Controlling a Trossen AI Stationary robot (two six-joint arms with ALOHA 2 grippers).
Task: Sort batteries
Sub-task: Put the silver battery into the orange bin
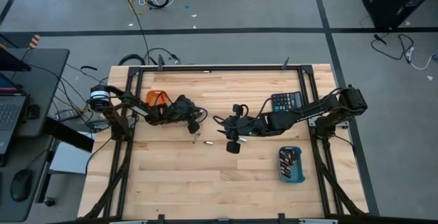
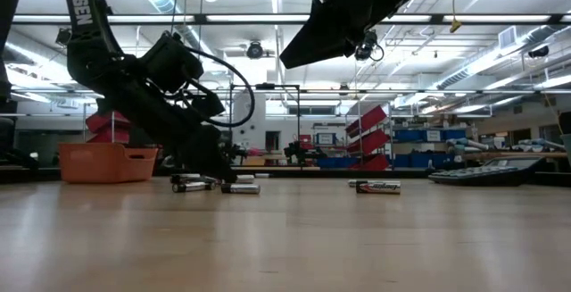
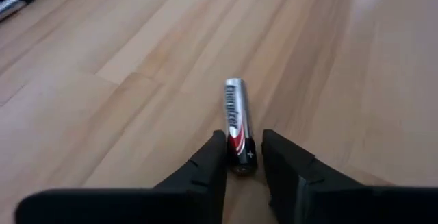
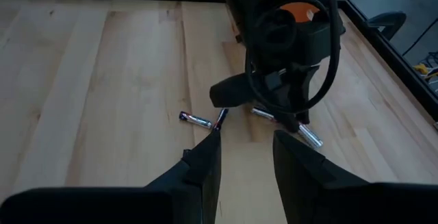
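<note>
The left arm reaches in from the tabletop's left edge, bent low, its wrist tipped down so the left gripper (image 3: 243,157) sits at the wood near the tabletop's middle. Its two dark fingers (image 3: 205,172) stand a narrow gap apart, one on each side of a battery (image 3: 236,125); whether they press it is hard to say. The right arm stretches in from the right edge, raised clear of the surface, with the right gripper (image 4: 243,157) hanging parted and empty.
</note>
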